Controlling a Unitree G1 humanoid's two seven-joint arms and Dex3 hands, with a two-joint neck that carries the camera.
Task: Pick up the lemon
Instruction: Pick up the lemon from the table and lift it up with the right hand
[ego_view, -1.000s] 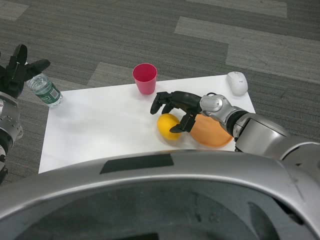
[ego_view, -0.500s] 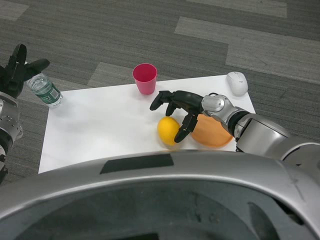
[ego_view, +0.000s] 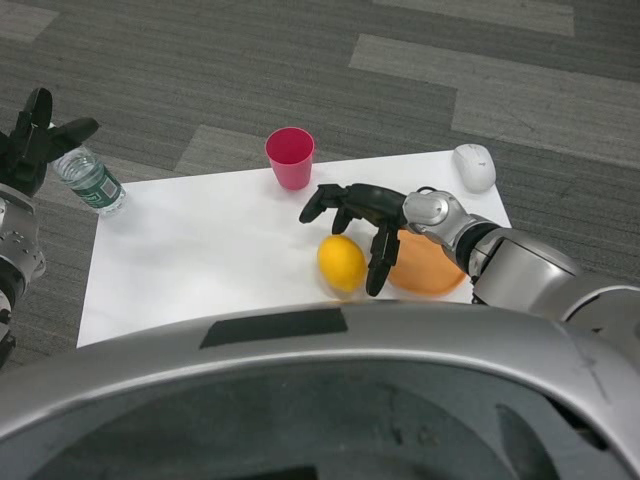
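Note:
The yellow lemon (ego_view: 341, 264) lies on the white table (ego_view: 200, 250) near its front edge. My right hand (ego_view: 357, 215) hovers just above and to the right of it, fingers spread apart. One long finger (ego_view: 380, 258) reaches down along the lemon's right side, close to it or touching. The hand holds nothing. My left hand (ego_view: 32, 140) waits raised off the table's far left corner, fingers apart and empty.
An orange (ego_view: 427, 266) plate sits to the right of the right hand's finger. A pink cup (ego_view: 290, 157) stands at the table's far edge, a white mouse (ego_view: 474, 165) at the far right corner, a water bottle (ego_view: 90, 181) at the far left corner.
The right hand's fingers have opened off the lemon, and one finger now points down beside it. The lemon has shifted slightly toward the front edge.

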